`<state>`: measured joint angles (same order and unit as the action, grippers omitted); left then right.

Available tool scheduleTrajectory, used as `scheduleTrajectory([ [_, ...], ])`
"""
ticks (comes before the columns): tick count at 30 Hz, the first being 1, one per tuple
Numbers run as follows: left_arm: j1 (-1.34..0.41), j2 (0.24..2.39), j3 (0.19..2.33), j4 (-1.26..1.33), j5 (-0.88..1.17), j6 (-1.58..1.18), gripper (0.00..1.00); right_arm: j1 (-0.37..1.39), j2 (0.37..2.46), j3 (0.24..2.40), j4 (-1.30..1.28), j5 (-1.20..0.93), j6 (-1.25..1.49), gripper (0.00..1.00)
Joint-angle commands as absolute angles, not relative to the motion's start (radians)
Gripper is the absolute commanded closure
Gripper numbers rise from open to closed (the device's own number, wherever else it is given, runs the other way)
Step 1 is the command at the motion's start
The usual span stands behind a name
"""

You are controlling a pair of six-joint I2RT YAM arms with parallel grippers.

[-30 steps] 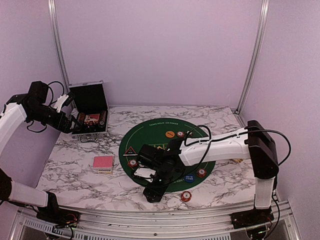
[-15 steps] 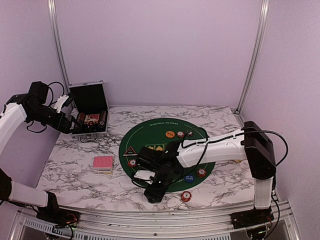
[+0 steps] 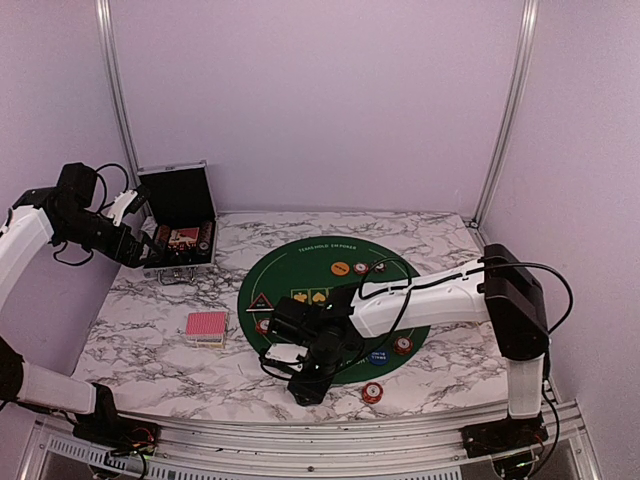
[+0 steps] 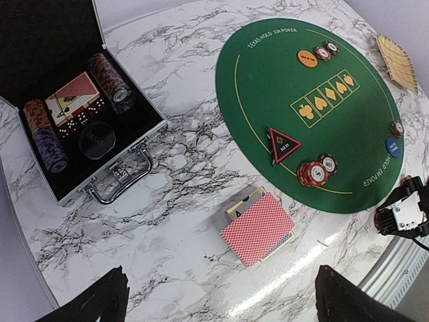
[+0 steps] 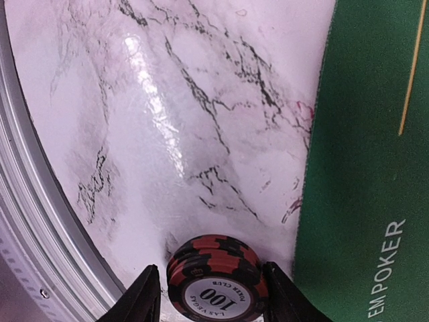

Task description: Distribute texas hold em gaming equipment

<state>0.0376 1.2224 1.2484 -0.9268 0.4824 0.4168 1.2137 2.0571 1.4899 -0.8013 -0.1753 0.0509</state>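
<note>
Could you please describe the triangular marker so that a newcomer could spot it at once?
Find the round green mat. At its left edge, just beyond a chip pile, lies the marker: the only triangle, black with a red border.

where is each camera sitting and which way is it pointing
Top external: above and behind the bases, looking down on the marble table; both arms show, left gripper by the case, right gripper at the near edge.
Left wrist: high over the table's left, facing down at the case, card deck and green mat; its dark fingertips show, spread wide.
Right wrist: low over the table's near edge; its fingers clamp poker chips.
Shared: top external and left wrist both show case, deck and mat.
</note>
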Motion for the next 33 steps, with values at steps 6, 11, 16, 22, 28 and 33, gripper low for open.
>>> scheduleTrajectory([
  [6, 0.04, 1.217, 1.276, -0.959, 0.485, 0.43, 0.01, 1.223, 2.054, 1.522, -0.815, -0.173, 0.05, 0.55],
  [11, 0.04, 1.218, 1.276, -0.959, 0.487, 0.43, 0.01, 1.222, 2.043, 1.528, -0.821, -0.17, 0.052, 0.57],
  [16, 0.041, 1.218, 1.273, -0.959, 0.488, 0.43, 0.01, 1.223, 2.034, 1.529, -0.824, -0.166, 0.056, 0.62],
  [22, 0.04, 1.218, 1.272, -0.958, 0.49, 0.428, 0.01, 1.223, 2.027, 1.542, -0.832, -0.158, 0.06, 0.68],
  [28, 0.04, 1.218, 1.273, -0.958, 0.492, 0.428, 0.01, 1.223, 2.015, 1.553, -0.841, -0.16, 0.062, 0.69],
  [33, 0.04, 1.222, 1.273, -0.958, 0.494, 0.428, 0.01, 1.222, 2.002, 1.554, -0.85, -0.148, 0.069, 0.74],
])
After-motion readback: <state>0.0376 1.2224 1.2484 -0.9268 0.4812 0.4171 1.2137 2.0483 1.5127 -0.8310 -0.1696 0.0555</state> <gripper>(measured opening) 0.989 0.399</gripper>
